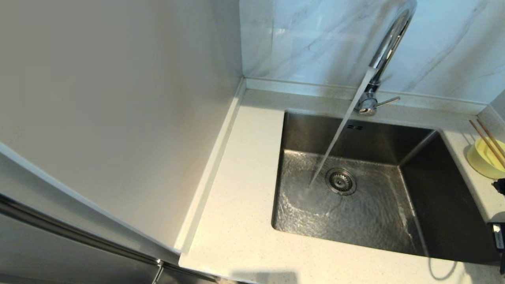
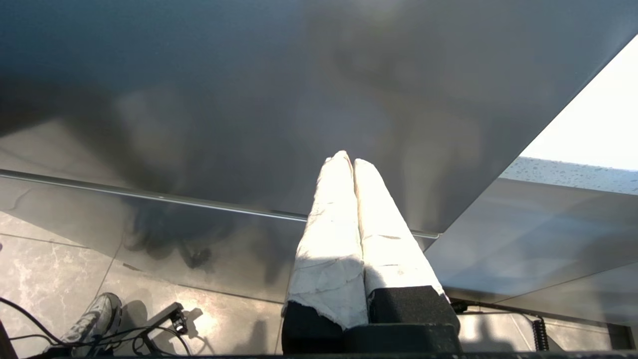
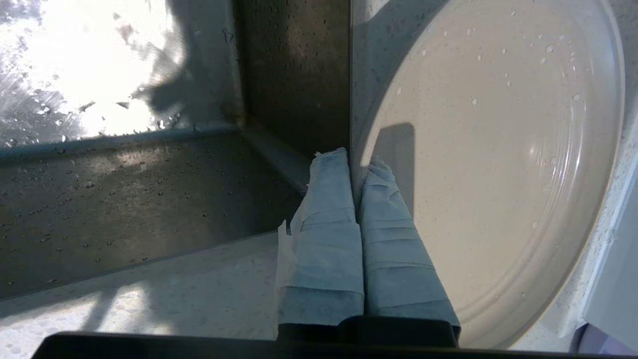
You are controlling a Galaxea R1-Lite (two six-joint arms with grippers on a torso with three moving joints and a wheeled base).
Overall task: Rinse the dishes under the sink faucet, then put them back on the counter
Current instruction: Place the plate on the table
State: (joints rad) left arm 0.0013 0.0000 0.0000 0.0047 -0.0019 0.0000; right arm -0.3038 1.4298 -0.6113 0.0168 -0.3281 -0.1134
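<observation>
Water runs from the chrome sink faucet [image 1: 388,43] into the steel basin [image 1: 371,221]. At the far right, on the counter [image 1: 236,205], stands the pale-yellow bowl [image 1: 483,159] with the brown chopsticks [image 1: 487,142] leaning in it. The off-white plate [image 3: 498,149], dotted with droplets, lies on the counter beside the basin's right edge and shows only in the right wrist view. My right gripper [image 3: 356,162] is shut on its near rim, one finger outside and one inside. My left gripper [image 2: 349,159] is shut and empty, above counter height beside the cabinet front.
A tall pale panel [image 1: 118,98] walls off the counter's left side. A marble backsplash [image 1: 315,39] rises behind the low back edge. The drain [image 1: 341,181] sits mid-basin. Cables and a shoe [image 2: 94,319] lie on the floor under the left arm.
</observation>
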